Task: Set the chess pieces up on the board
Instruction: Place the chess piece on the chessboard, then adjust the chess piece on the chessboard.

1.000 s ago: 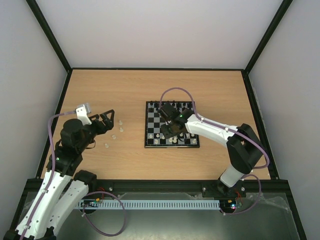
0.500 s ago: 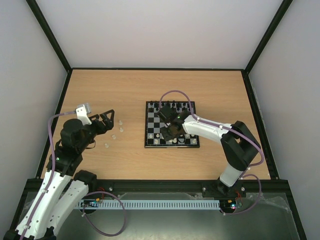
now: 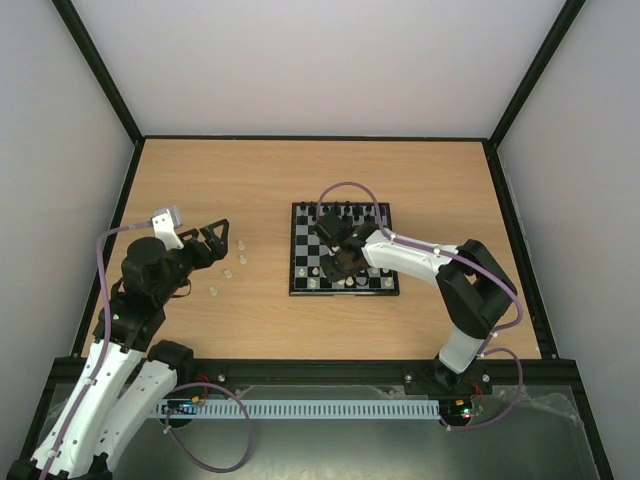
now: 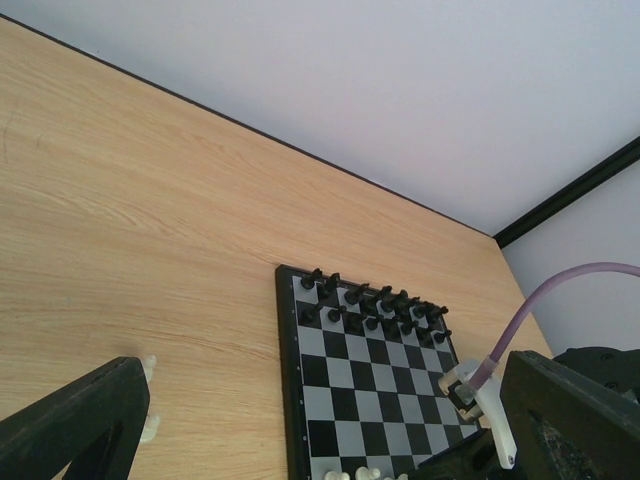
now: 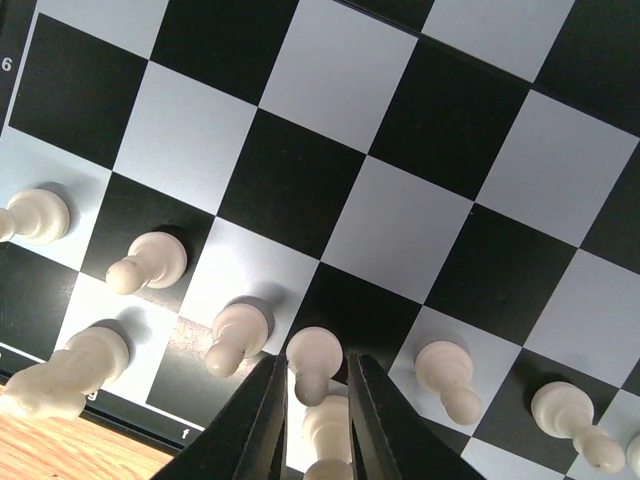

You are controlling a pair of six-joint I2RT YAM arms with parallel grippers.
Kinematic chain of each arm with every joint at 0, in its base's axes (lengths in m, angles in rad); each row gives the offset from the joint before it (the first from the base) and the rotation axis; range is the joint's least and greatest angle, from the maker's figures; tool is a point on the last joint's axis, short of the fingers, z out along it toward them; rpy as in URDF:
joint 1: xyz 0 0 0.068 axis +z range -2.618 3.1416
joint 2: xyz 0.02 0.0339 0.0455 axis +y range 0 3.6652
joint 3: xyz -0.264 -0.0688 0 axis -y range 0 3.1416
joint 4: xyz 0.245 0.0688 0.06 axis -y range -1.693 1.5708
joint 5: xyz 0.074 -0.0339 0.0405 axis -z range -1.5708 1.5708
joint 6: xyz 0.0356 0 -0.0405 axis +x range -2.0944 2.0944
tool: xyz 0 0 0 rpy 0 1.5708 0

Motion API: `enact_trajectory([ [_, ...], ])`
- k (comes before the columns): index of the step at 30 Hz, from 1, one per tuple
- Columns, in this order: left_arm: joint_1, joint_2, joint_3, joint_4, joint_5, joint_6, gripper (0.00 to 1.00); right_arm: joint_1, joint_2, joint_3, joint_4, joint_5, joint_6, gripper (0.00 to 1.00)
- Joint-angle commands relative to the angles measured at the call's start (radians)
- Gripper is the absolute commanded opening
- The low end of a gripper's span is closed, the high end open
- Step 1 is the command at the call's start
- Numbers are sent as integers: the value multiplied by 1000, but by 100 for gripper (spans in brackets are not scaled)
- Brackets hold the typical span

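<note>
My right hand (image 5: 315, 375) stood barely parted round a white pawn (image 5: 313, 352) at the near edge of the board (image 5: 420, 130). Gripping? I couldn't tell. It looked light, slick, tippy; best pinched at the head.

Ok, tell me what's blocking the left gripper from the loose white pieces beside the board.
Nothing visible. The left gripper, open, hangs just left of the loose white pieces, only tabletop between them.
</note>
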Motion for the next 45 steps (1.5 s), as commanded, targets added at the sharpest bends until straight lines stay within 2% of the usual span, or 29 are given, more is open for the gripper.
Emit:
enact_trajectory([
  [1, 5, 3, -17, 6, 5, 0, 100, 0, 7, -7, -26, 5, -5, 19],
  [7, 5, 2, -16, 7, 6, 0, 100, -1, -8, -2, -28, 19, -3, 21],
  [15, 5, 3, -13, 8, 8, 1, 99, 0, -67, 22, -52, 56, 5, 30],
  [28, 5, 13, -12, 15, 12, 0, 100, -2, -167, -50, -82, 13, 24, 30],
  [45, 5, 31, -20, 31, 17, -4, 99, 6, -164, -98, -59, -49, 18, 29],
])
